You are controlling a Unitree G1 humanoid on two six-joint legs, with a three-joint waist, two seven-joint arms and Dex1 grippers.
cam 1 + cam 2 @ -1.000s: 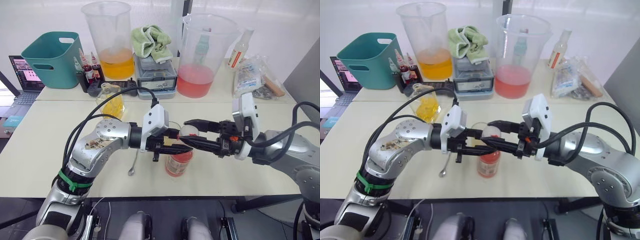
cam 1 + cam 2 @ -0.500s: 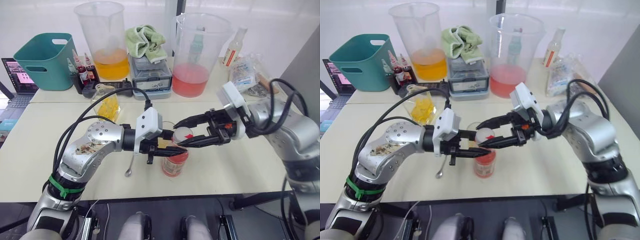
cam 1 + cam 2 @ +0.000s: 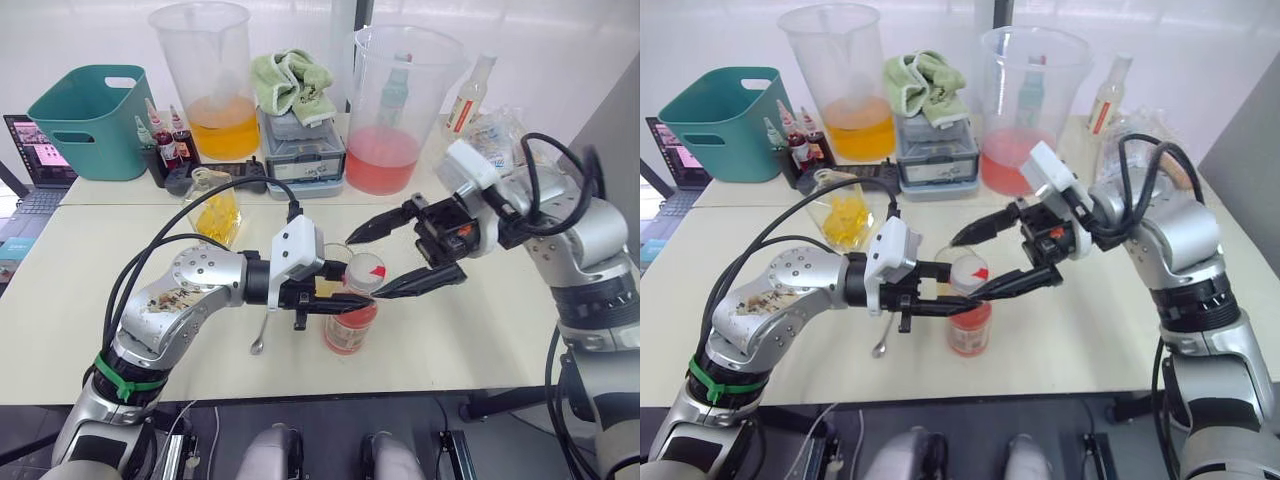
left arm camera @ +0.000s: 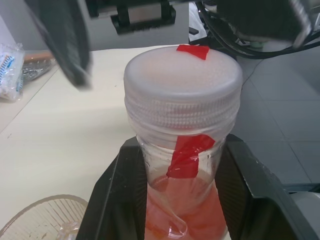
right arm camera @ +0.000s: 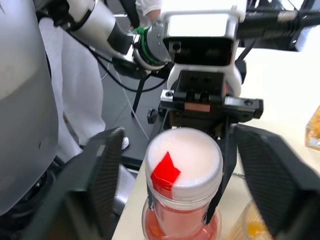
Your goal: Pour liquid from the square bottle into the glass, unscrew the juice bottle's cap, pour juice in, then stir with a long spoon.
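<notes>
Left wrist view: left gripper (image 4: 181, 197) clamps slim pink-red juice bottle (image 4: 182, 170) below white cap (image 4: 183, 82); right gripper (image 3: 385, 262) spread wide beside cap

1. The scene is brightly and evenly lit; the white far wall is washed out almost to plain white.
2. Only soft, faint shadows are cast on the cream tabletop (image 3: 480, 340), under the arms.
3. Small highlights are seen on the tall clear plastic jug of orange fluid (image 3: 213, 85) and the tall clear plastic jug of pink fluid (image 3: 398, 110).
4. In the left wrist view, the white ribbed screw cap (image 4: 183, 97) is rendered sharp, while the dark shapes above it are blurred.
5. In the right wrist view, the black fingers (image 5: 97, 172) are smeared out of focus.
</notes>
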